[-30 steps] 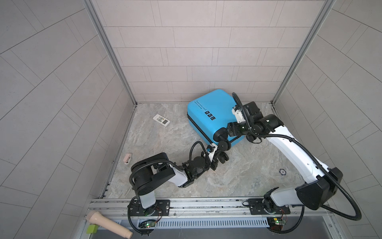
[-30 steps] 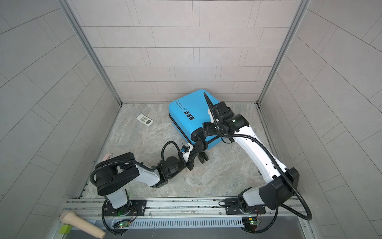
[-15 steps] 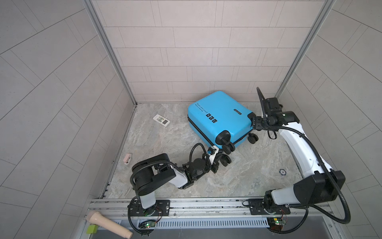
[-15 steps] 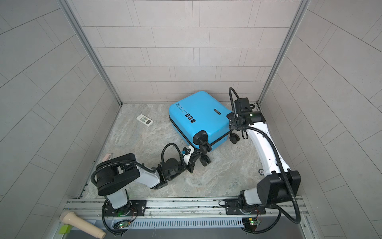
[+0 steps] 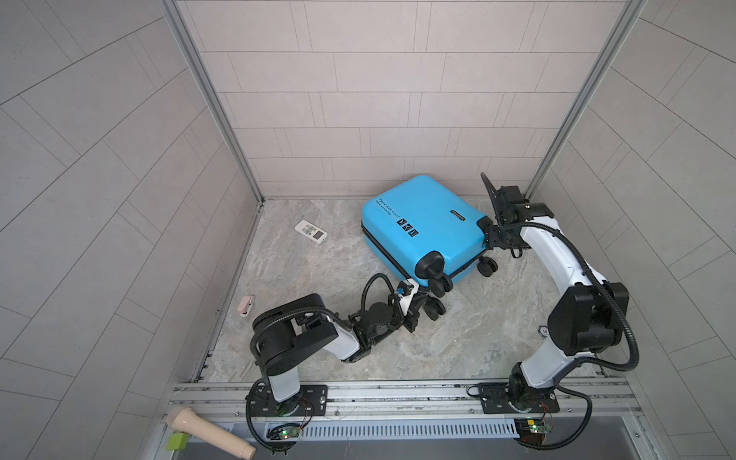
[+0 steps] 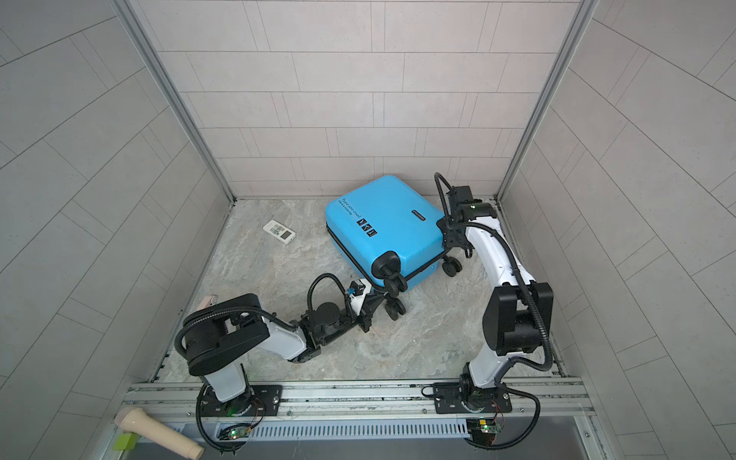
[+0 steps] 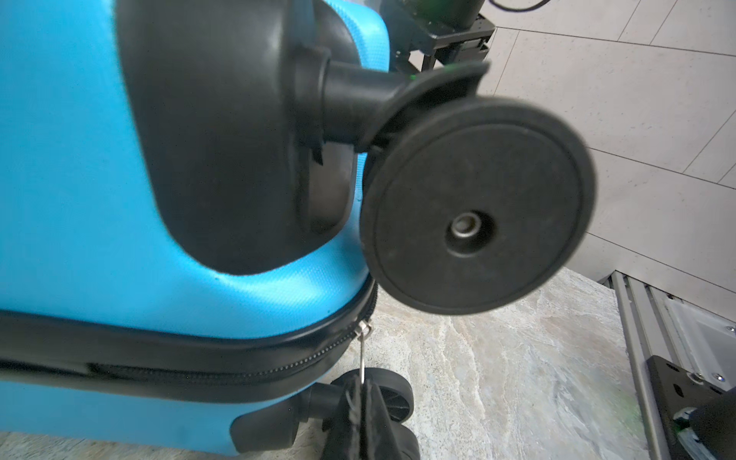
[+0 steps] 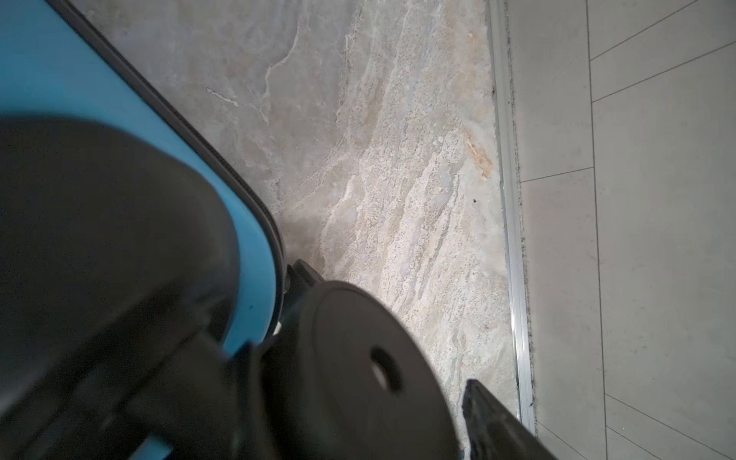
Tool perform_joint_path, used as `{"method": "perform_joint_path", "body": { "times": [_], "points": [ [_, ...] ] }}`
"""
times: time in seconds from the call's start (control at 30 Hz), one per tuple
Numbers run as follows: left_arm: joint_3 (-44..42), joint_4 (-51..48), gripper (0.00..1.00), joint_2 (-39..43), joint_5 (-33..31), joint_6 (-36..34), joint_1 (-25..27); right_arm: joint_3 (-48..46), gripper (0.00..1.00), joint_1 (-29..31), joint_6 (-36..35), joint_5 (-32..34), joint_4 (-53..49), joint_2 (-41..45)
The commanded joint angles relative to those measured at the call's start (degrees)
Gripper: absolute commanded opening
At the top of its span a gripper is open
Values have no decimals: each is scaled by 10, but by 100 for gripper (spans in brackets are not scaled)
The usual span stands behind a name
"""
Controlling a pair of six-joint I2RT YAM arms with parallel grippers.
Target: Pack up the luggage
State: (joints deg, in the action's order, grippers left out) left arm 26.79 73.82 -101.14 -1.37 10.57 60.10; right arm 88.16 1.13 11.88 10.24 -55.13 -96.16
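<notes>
One luggage [image 5: 426,223] lies flat on the floor [image 5: 318,286], lid down, so the inside is hidden. It sits toward the back, right of centre in both top views. Its back corner is near the back wall. Its right corner is close to the right wall, and the right arm fills that gap.

Open floor runs left of the luggage and in front of it, up to the front rail [image 5: 398,392]. The remote [image 5: 311,231] lies well left of the luggage, apart from it. A small pink item [image 5: 247,305] sits farther off, front-left of the luggage, at the floor's edge.

The left gripper [image 7: 360,414] is at the luggage's front corner, below a wheel [image 7: 478,207]. It is pinched tight on the zipper pull [image 7: 362,350] hanging from the seam.

The right gripper [image 5: 492,238] is at the luggage's right corner, jaws spread wide. One finger [image 8: 494,418] stands just beside another wheel [image 8: 358,370] with a gap between them. The other finger is hidden, and no grip shows.
</notes>
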Motion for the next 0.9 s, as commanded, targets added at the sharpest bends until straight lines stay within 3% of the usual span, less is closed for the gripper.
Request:
{"method": "perform_joint_path", "body": {
  "times": [0.0,0.13,0.23,0.37,0.5,0.87],
  "points": [
    [5,8,0,-4,27,11,-7,-6,81,1,-28,-30,38,-15],
    [5,15,0,-7,36,19,-13,-15,75,1,-38,-53,56,-12],
    [5,16,0,-7,39,20,-16,-28,77,9,-41,-76,63,5],
    [3,19,0,-5,36,22,-16,-43,78,39,-47,-42,65,30],
    [-2,19,0,0,31,24,-16,-37,56,50,-40,-57,55,41],
    [-42,20,0,36,0,14,-30,-49,24,101,-10,-111,46,55]
  ]
}}
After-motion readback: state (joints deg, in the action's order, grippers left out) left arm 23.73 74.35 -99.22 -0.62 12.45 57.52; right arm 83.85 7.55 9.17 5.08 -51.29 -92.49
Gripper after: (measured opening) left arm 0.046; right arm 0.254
